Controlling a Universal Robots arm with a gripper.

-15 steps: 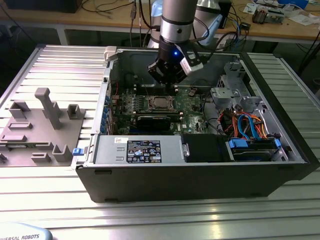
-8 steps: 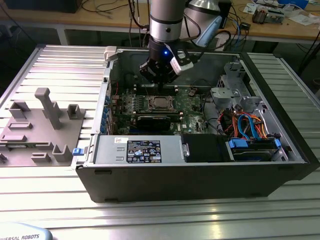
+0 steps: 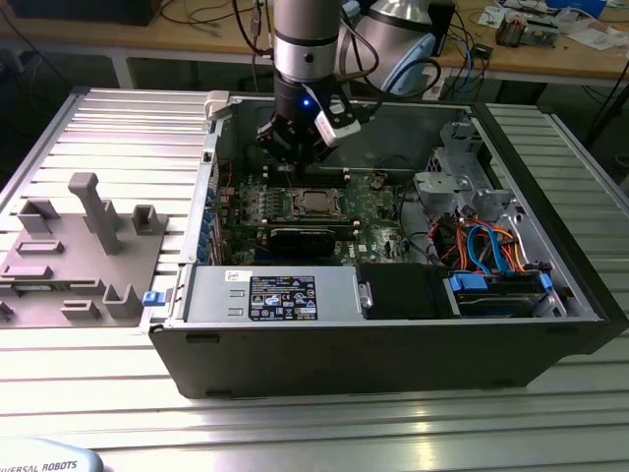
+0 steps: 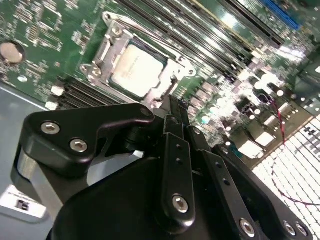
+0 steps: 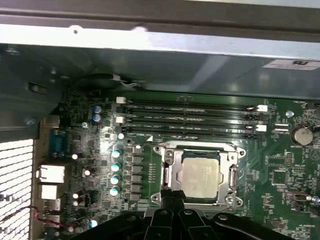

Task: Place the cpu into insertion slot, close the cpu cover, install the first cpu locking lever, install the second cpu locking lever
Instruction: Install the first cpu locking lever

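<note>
Arm: reaches down into the open computer case [image 3: 393, 334] from above, over the far part of the green circuit board [image 3: 369, 197].
Hand [image 5: 172, 196]: black fingers [image 4: 176, 150] pressed together, nothing between them; tips just beside the near edge of the insertion slot [image 5: 170, 167], in both wrist views.
Cpu [image 5: 201, 173]: lies flat in the slot, dull silver top up; in the second wrist view [image 4: 136, 70] also seated square in its frame.
Cpu cover [image 5: 231, 156]: silver frame lies down around the chip, the chip showing through its cut-out.
Locking levers: cannot tell whether they are latched.
Memory slots [image 5: 192, 117]: long black rows just beyond the socket, apart from the hand.
Tabletop [image 3: 314, 423]: ribbed metal, carries the case; a grey fixture block [image 3: 79, 256] stands on the exterior view's left.
</note>
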